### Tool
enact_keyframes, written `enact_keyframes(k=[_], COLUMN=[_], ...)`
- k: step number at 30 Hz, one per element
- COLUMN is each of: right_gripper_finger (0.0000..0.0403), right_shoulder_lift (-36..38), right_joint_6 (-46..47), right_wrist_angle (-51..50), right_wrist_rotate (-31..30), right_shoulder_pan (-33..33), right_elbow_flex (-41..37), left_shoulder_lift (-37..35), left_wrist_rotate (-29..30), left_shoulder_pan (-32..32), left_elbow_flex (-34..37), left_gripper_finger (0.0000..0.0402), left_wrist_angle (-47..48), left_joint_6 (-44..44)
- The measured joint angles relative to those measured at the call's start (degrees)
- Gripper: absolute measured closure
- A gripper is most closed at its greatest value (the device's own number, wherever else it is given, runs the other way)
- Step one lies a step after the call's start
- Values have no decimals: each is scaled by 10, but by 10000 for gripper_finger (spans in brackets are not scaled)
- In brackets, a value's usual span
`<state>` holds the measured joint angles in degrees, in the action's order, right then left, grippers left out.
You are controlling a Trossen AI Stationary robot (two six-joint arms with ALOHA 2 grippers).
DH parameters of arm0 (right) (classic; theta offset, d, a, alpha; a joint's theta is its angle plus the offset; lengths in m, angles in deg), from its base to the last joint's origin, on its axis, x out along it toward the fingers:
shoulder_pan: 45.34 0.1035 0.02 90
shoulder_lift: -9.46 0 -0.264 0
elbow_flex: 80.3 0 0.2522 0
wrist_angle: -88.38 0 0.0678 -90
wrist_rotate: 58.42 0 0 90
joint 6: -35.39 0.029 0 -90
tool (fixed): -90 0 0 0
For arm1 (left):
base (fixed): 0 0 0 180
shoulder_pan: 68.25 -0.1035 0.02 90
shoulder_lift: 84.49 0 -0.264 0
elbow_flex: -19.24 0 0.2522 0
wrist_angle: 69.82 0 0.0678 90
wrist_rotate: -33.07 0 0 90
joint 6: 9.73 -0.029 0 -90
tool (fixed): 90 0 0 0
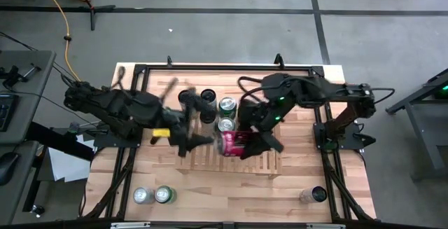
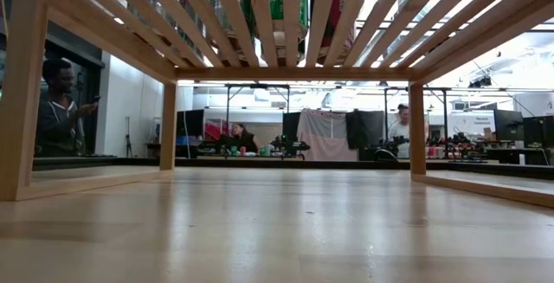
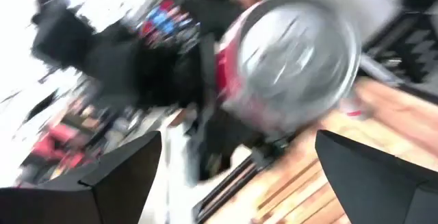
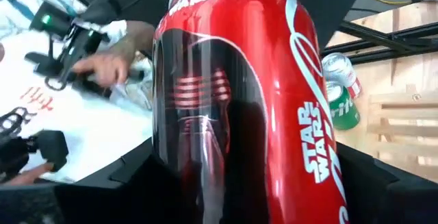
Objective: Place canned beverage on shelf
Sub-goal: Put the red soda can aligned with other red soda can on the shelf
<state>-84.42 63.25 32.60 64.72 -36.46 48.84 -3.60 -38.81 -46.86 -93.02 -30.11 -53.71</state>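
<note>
The red can [image 4: 239, 101] is a glossy Star Wars edition: bright red with white script lettering, a dark masked figure printed down one face, and a plain silver end that fills the left wrist view [image 3: 294, 53]. From above it is seen lying on its side [image 1: 233, 143], held over the back part of the slatted shelf [image 1: 231, 163], that light-wood panel of narrow parallel slats with gaps sitting in the middle of the tabletop [image 1: 231, 201]. The right gripper [image 1: 250, 143] is clamped around the can's body, one dark finger on either side of it. The left gripper [image 1: 187, 139] is found just beside the can's end with its fingers spread wide and nothing between them, so it's apart from the can. Two green cans [image 1: 226, 114] are stood upright on the back part of the shelf, with at least three dark cans [image 1: 199, 98] beside them. More cans are parked near the front edge of the table: a pair at the left [image 1: 154, 195] and a single one at the right [image 1: 316, 195]. In the low view the shelf's slats are seen from underneath [image 2: 286, 32], with red and green showing through the gaps.
</note>
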Motion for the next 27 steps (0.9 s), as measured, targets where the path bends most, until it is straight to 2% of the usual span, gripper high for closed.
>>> enact_keyframes(k=[2,5,11,15,20,23,27], right_gripper_finger=[117,117,117,117,117,117,117], right_shoulder_lift=[20,48,90,99,110,149,251], right_joint_6=[-22,-51,-61,-49,-10,26,116], right_wrist_angle=[-31,-92,-253,-356,-466,-456,-341], right_wrist_rotate=[-14,-86,-221,-290,-330,-338,-341], right_shoulder_pan=[-6,-10,-3,12,29,40,61], right_elbow_flex=[0,0,0,0,-7,-77,-263], left_shoulder_lift=[-17,-46,-129,-189,-265,-297,-329], left_wrist_rotate=[30,78,99,98,109,126,145], left_shoulder_pan=[0,-2,-47,-66,-68,-68,-68], left_elbow_flex=[0,0,15,87,205,272,328], left_gripper_finger=[23,22,21,21,21,21,21], left_wrist_angle=[2,20,112,101,-18,-81,-139], left_joint_6=[18,78,301,387,438,453,478])
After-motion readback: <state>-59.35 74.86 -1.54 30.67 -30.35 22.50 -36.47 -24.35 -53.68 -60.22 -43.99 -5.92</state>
